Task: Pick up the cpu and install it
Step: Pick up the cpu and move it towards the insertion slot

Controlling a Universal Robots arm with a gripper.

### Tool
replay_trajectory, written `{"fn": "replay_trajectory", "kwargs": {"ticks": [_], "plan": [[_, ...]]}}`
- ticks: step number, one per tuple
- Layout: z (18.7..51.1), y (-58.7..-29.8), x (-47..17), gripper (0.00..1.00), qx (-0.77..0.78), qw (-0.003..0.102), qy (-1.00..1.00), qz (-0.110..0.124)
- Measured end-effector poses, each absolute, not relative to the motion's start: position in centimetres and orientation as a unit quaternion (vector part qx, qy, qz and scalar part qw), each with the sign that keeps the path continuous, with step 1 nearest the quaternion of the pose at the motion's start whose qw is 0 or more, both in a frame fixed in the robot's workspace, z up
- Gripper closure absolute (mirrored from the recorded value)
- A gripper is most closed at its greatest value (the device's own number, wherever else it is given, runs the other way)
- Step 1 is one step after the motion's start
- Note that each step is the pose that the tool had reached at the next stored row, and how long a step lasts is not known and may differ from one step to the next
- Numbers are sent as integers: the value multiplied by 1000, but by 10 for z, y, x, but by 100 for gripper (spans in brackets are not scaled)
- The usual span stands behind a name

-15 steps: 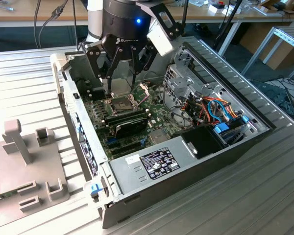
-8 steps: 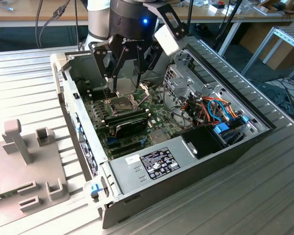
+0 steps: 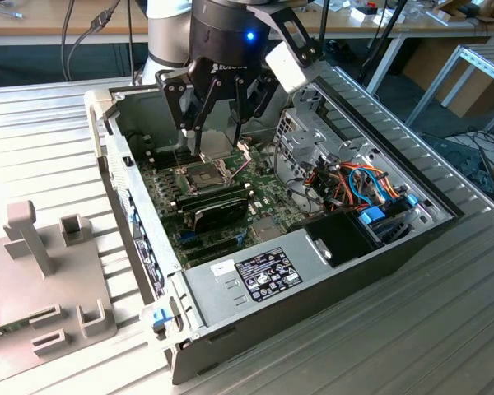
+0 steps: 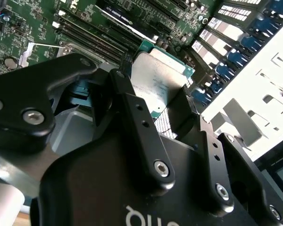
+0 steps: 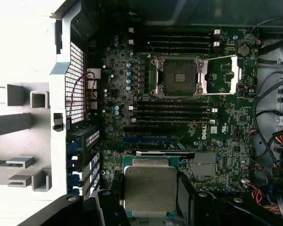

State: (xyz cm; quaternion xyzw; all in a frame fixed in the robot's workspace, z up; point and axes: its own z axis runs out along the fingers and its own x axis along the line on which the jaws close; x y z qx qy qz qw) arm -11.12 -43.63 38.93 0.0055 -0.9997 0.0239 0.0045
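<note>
The cpu [image 3: 218,145] is a flat square chip with a dull silver top, and my gripper [image 3: 220,150] is shut on it by two opposite edges. It hangs a little above the green motherboard [image 3: 169,193], just behind the dark open socket [image 3: 204,174], whose metal frame is swung up. The second wrist view shows the cpu [image 4: 155,75] clamped between the black fingers [image 4: 132,101]. In the first wrist view the cpu [image 5: 150,188] sits level in the gripper [image 5: 151,194], and the socket [image 5: 178,77] lies bare some way off across the memory slots [image 5: 172,114].
The open computer case [image 3: 107,140] walls the board in. A black card [image 3: 218,212] lies in front of the socket. A silver power supply [image 3: 255,276] and coloured cables [image 3: 358,185] are at the exterior view's right. A grey fixture [image 3: 45,263] stands outside the case.
</note>
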Motion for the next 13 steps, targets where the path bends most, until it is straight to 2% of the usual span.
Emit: {"fn": "replay_trajectory", "kwargs": {"ticks": [13], "plan": [[389, -429, -109, 45, 6, 4, -1000, 24]]}}
